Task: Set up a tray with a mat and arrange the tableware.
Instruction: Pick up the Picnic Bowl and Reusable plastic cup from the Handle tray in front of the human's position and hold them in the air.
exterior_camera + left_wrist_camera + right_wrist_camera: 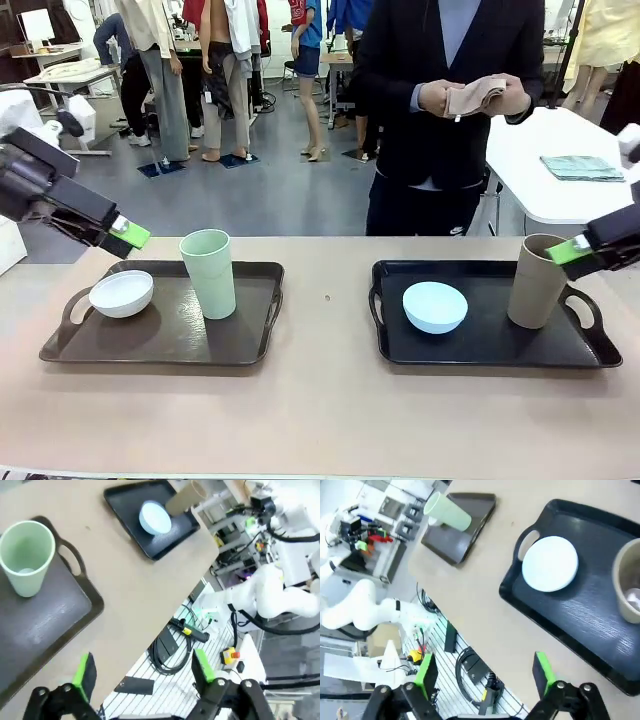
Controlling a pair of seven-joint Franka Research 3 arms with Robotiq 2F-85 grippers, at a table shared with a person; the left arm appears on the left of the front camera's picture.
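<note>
Tan desk (320, 420): brown tray (160, 348) toward its left edge, black tray (490, 352) toward its right. Left gripper (144, 670) and right gripper (485, 670) both released (empty). Grey floor (290, 200) behind, person (440, 130) at the far edge.

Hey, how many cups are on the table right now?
2. The pale green cup stands on the brown tray, beside the white bowl; the tan cup stands on the black tray, beside the light blue bowl. None looks hidden.
</note>
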